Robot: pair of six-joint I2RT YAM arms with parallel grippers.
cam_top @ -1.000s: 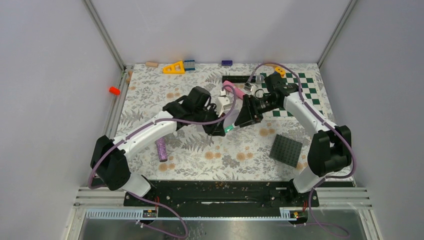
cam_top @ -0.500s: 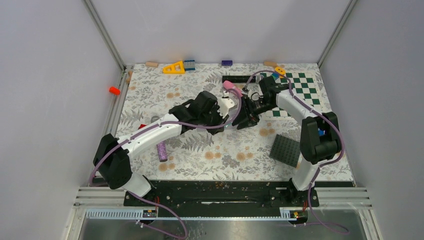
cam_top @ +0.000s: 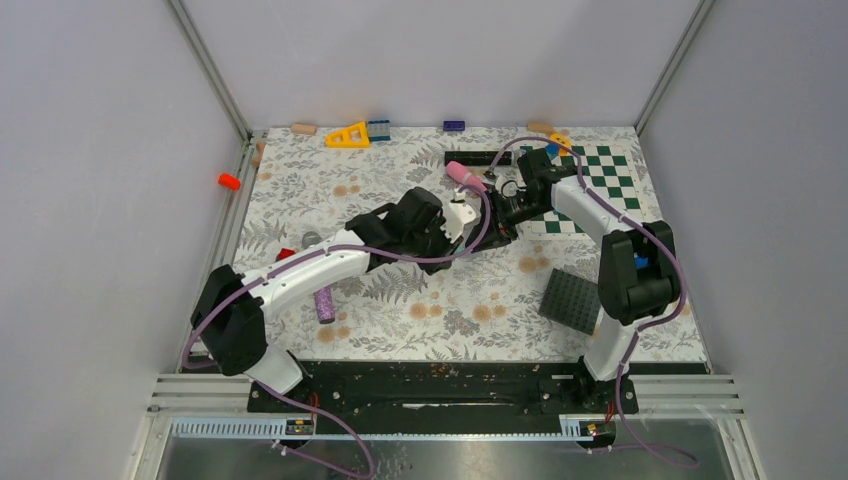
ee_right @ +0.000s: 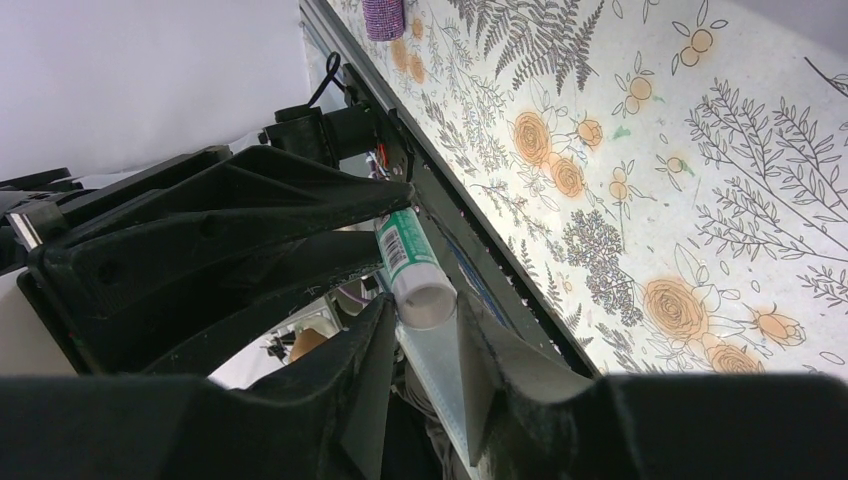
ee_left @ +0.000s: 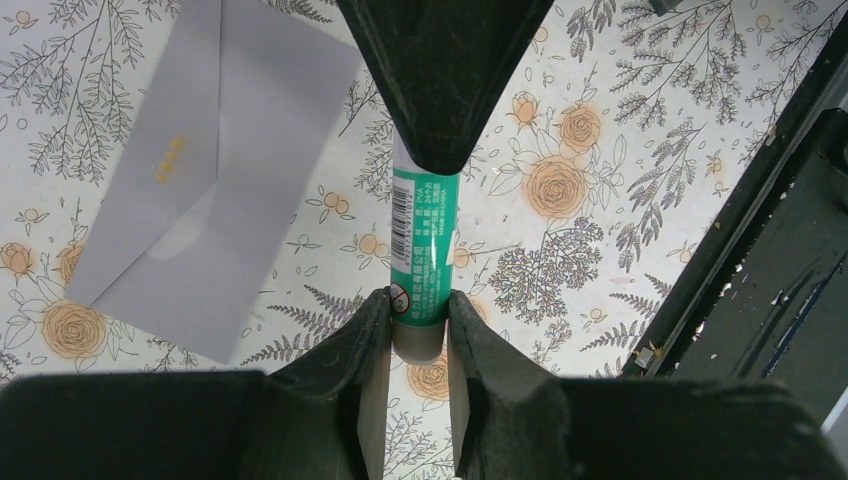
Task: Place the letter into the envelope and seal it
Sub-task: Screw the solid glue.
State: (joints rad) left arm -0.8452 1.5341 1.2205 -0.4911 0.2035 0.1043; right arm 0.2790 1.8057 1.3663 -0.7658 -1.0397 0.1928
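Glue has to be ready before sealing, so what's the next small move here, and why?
Probably close the right gripper firmly on the white end of the glue stick. The left gripper clamps the other end; the right one's jaws flank the white end, but a firm grip isn't clear. With both ends held, the cap could likely be pulled off for the grey envelope lying nearby.

Enclosure: plain pale grey walls (cam_top: 430, 60) on three sides, aluminium posts (cam_top: 208, 68) at back corners. Table (cam_top: 450, 300) is floral-print, black rail (cam_top: 450, 385) along near edge. Light even, diffuse, soft shadows.
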